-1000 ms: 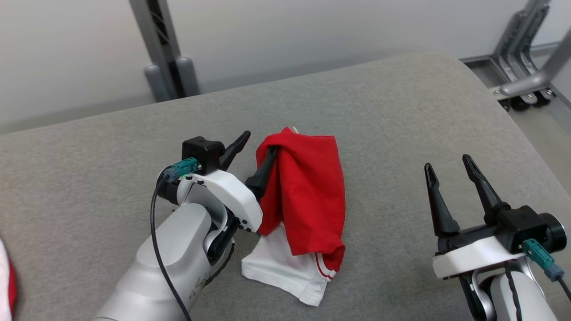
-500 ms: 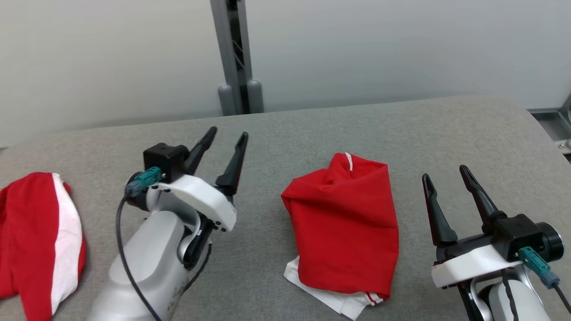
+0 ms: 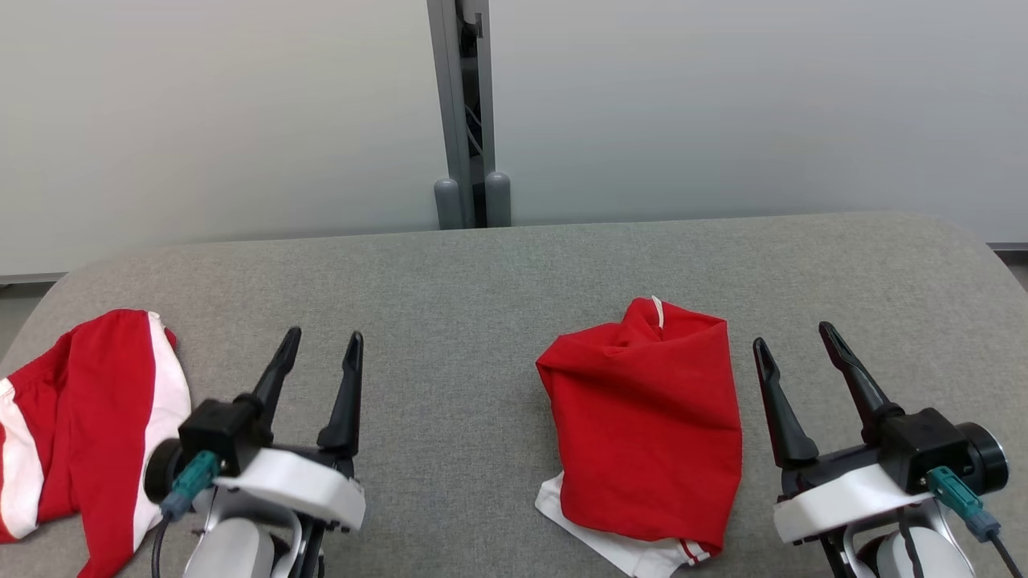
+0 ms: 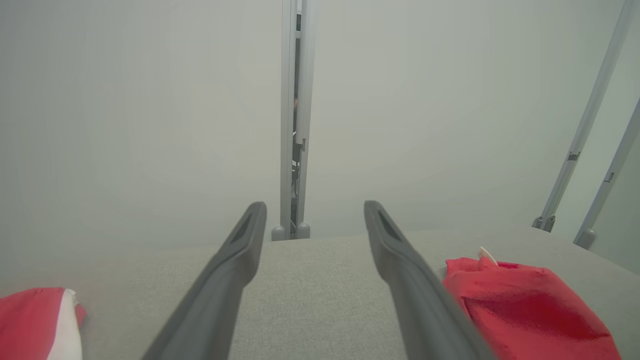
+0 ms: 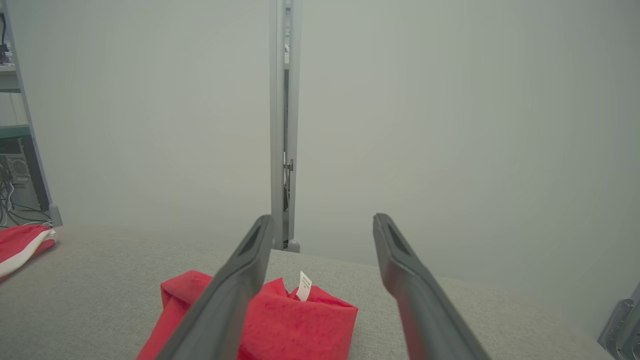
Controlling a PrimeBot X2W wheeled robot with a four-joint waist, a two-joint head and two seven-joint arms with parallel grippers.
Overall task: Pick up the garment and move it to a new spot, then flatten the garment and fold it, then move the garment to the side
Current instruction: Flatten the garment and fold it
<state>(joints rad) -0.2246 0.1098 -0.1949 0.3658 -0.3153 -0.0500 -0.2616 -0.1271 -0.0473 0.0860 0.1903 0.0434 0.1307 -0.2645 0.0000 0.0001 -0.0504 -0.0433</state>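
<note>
The garment (image 3: 642, 425) lies folded on the grey padded table (image 3: 482, 273), right of centre: a red bundle with a white edge peeking out at its near side and a small white tag at its far end. It also shows in the left wrist view (image 4: 525, 305) and the right wrist view (image 5: 300, 320). My left gripper (image 3: 323, 337) stands open at the lower left, well apart from the garment, nothing between its fingers (image 4: 230, 270). Just right of the garment, my right gripper (image 3: 793, 335) is open and empty too, its left finger (image 5: 235, 285) crossing in front of the red cloth.
A second red and white garment (image 3: 96, 417) lies crumpled at the table's left end, also seen in the wrist views (image 4: 35, 320) (image 5: 22, 242). A grey post (image 3: 466, 120) stands behind the table against a pale wall. Slanted metal legs (image 4: 580, 150) stand far right.
The left gripper has let go of the folded garment and drawn back to the lower left. The camera has swung, bringing the second garment into view. The right gripper has moved a little too.
</note>
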